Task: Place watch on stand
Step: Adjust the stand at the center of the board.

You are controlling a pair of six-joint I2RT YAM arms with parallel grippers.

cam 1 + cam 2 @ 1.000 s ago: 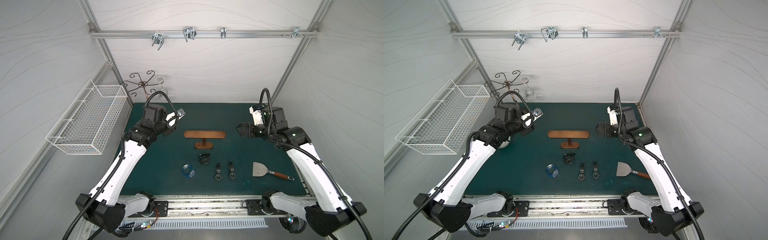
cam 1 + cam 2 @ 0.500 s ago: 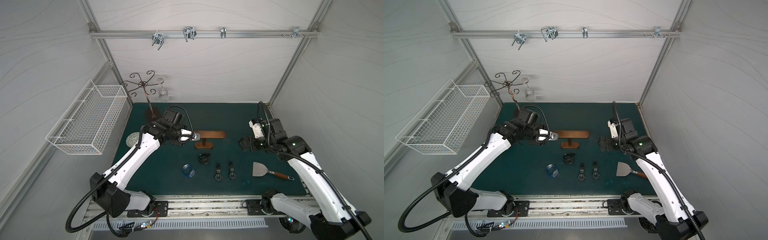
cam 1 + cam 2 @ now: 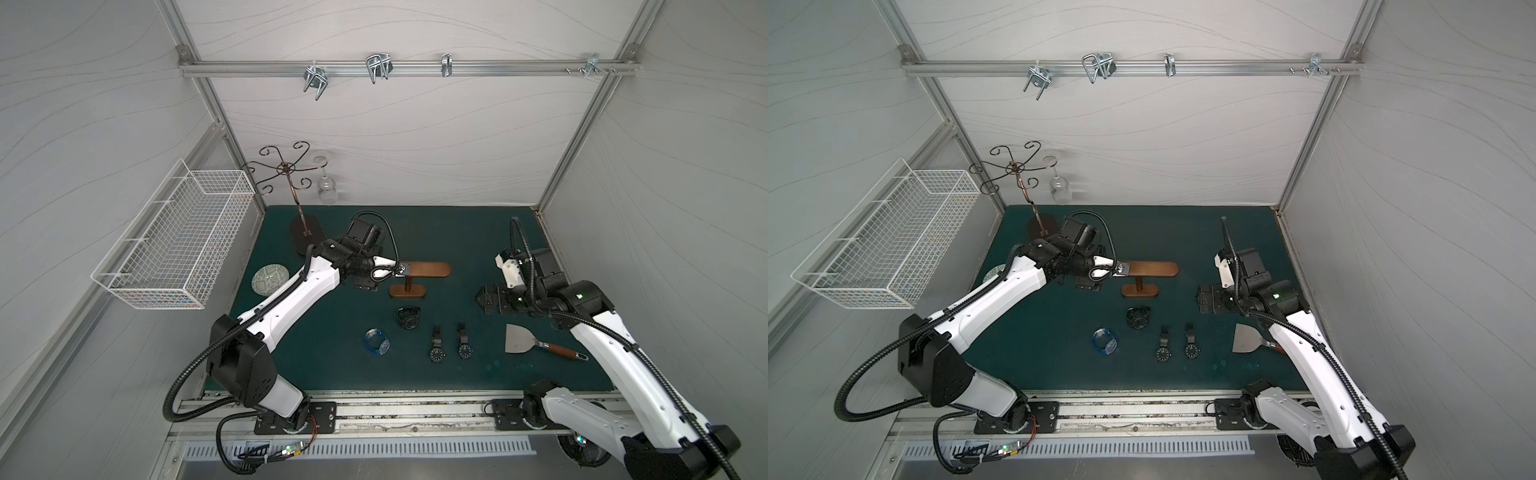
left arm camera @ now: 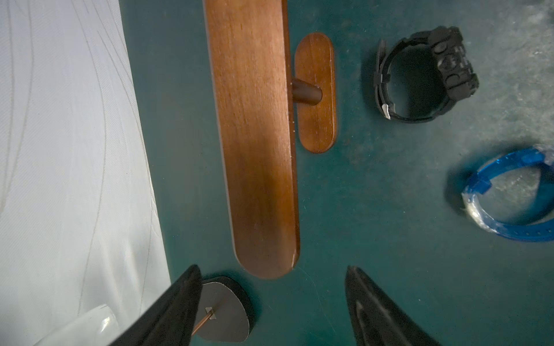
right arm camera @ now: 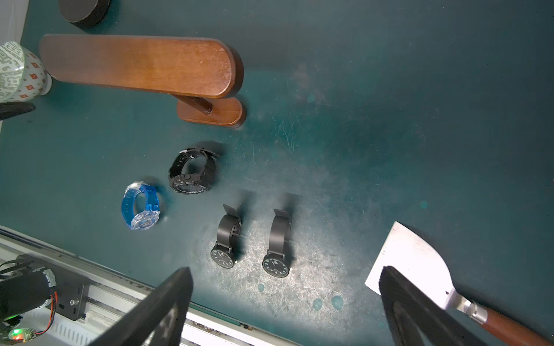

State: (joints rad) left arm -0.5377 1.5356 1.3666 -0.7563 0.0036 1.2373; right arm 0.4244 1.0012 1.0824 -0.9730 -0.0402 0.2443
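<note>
Across the dark green tabletop [image 3: 478, 232], your left arm [image 3: 291, 299] reaches in to set the left hand [image 3: 400, 271] at its own side's end of the low brown wooden T-shaped stand [image 3: 428, 270]. The right hand [image 3: 483, 300] hangs well apart, off the other end. Both hands are spread wide and carry nothing. The crossbar is bare, with no watch on it yet.

All four watches lie on the tabletop in front of the stand's base. A chunky black digital watch [image 3: 408, 318] is nearest, then a translucent blue plastic watch [image 3: 377, 343] and two slim black round-dialled watches [image 3: 437, 347] side by side. Each strap looks closed into a loop, likely so it can slide over one of the bar's rounded free ends.

In both top views the left hand covers the bar's tip. The left wrist view shows the gap between the fingers [image 4: 180, 299] empty, with the tip just ahead. Only the right wrist view shows the pale markings on the slim watches' dials
</note>
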